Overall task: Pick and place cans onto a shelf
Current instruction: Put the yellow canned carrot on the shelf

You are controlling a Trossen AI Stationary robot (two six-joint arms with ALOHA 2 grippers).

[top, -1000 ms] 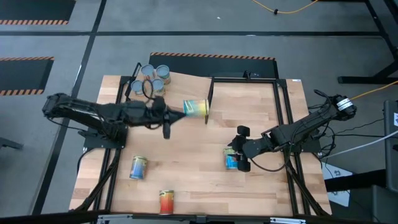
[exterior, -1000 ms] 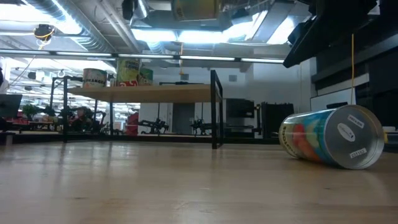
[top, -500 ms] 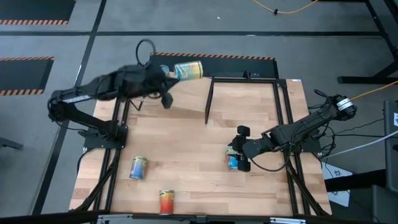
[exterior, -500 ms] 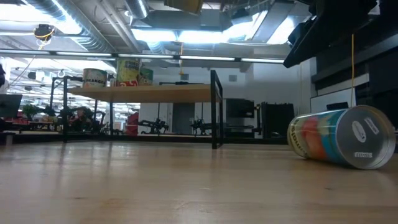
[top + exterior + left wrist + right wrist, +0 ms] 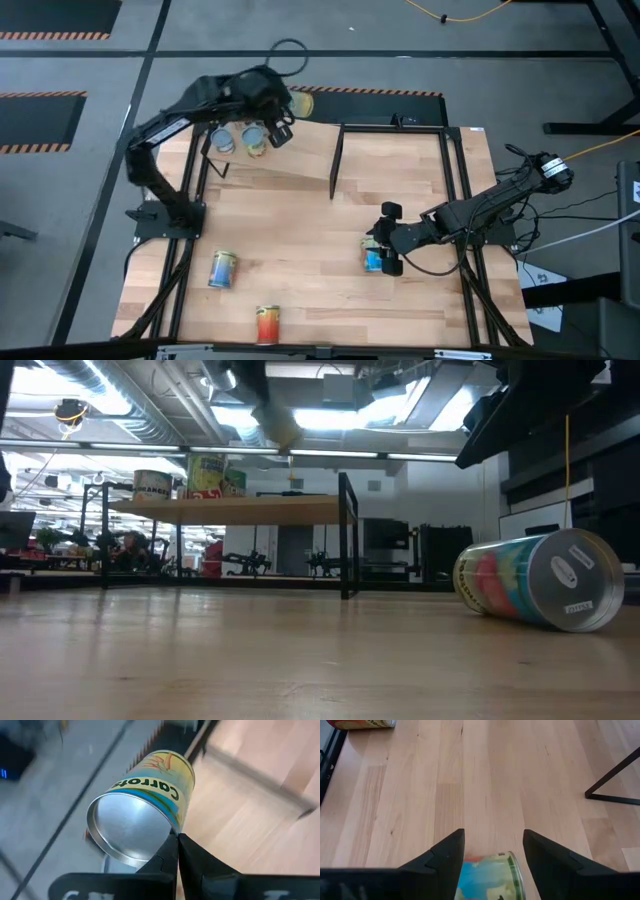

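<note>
High view, looking straight down: the left gripper [image 5: 283,118] is up at about 11 o'clock on the big wooden table [image 5: 300,270], over the back edge of the tilted light plywood shelf in its black metal frame [image 5: 290,160]. It is clenched on the rim of a yellow and blue round tin can with the word "Carrots" on it [image 5: 145,805]. In the left wrist view the two dark fingers [image 5: 172,857] are pinched together on the can's edge, and the can's shiny silver end faces the camera.

Two more small tin cans with silvery tops [image 5: 238,140] stand on the shelf just beside that gripper, at about 10 o'clock.

At about 4 o'clock the right gripper [image 5: 382,262] sits low over a blue can lying on its side [image 5: 372,260]. In the right wrist view its fingers [image 5: 442,855] are spread apart, one on each side of the can. I cannot tell if they touch it. In the low view this can lies on the table with its round end showing.

A yellow and blue can on its side [image 5: 221,269] is at about 8 o'clock. A red and orange can on its side [image 5: 267,324] is at about 6 o'clock, near the front edge.
</note>
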